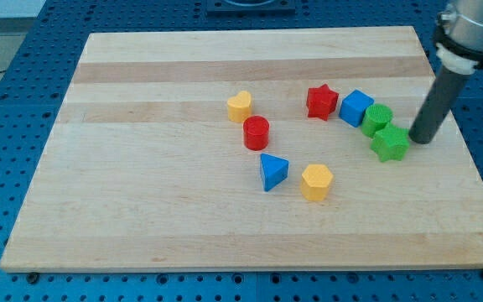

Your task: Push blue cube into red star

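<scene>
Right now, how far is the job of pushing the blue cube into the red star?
Nearly done: the blue cube sits just at the view's right of the red star, touching or almost so. In hand: nothing; my tip rests beside the green star, away from the cube. Left: perhaps one short push toward the view's left.

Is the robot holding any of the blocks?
No, nothing is held. I only have a rod, and my tip rests on the board just to the view's right of the green star. The blue cube sits beside the red star.
</scene>
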Available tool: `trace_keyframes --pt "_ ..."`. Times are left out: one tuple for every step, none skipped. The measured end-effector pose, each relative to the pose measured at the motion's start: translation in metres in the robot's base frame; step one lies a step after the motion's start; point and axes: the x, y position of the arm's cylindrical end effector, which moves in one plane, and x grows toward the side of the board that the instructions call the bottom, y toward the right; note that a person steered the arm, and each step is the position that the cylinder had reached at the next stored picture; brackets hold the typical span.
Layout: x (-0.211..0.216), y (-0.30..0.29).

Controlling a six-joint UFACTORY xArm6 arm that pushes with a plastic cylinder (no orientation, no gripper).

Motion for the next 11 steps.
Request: trace_keyframes --pt "0.007 -0.031" --pt "0.027 -0.041" --pt "0.027 -0.02" --pt "0.004 0.015" --pt "-0.028 0.014" --pt "-0.037 -0.005" --pt "-0.037 -0.032" --pt "-0.037 -0.055" --pt "-0.048 -0.066" --pt "-0.05 -0.071" --pt "-0.05 -0.072"
